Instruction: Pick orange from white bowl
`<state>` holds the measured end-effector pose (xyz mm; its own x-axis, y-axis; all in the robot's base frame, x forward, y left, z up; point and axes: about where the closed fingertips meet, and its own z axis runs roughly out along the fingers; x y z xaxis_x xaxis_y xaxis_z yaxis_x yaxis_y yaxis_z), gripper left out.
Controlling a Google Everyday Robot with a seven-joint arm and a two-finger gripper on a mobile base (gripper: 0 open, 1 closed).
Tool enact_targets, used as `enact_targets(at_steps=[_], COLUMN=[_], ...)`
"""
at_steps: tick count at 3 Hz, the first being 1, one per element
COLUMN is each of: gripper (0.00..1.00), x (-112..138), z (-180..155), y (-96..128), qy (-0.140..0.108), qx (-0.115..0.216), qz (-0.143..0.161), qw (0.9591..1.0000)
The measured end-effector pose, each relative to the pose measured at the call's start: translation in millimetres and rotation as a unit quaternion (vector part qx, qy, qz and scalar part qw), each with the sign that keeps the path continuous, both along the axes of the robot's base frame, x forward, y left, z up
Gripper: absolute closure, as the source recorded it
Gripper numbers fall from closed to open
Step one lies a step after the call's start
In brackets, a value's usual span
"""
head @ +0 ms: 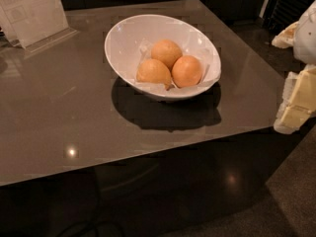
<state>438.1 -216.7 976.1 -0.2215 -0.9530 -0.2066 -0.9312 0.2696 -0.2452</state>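
Observation:
The white bowl (pixel 123 41) stands near the middle of a glossy grey-brown table (pixel 59 112), its rim slanted with the high side at the back left. It is lined with crumpled white paper and holds three fruits. The orange (pixel 186 71) is the roundest and deepest orange one, at the front right. Two paler, slightly pointed fruits lie behind it (pixel 166 52) and to its left (pixel 154 73), all touching. My gripper (pixel 296 102) shows as white and pale-yellow parts at the right edge, off the table's right side, well apart from the bowl.
A clear acrylic sign holder with a paper sheet (pixel 34 14) stands at the table's back left corner. The table's front edge runs diagonally across the lower frame, with its dark, glossy front panel below it. Dark furniture lies behind the table.

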Motion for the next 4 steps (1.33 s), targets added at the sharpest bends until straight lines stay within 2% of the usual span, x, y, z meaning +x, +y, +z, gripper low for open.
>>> enact_targets(at_steps=[1,2,3,4], gripper=[0.00,0.00,0.00,0.00], x=[0,4,38,84], z=[0,3,7,11], y=[0,2,15,36], qy=[0.000,-0.010,-0.023,-0.030], qx=[0.000,0.009,0.050,0.083], qz=[0.000,0.003,0.019,0.051], qw=[1.0000,0.9999,0.9983,0.9948])
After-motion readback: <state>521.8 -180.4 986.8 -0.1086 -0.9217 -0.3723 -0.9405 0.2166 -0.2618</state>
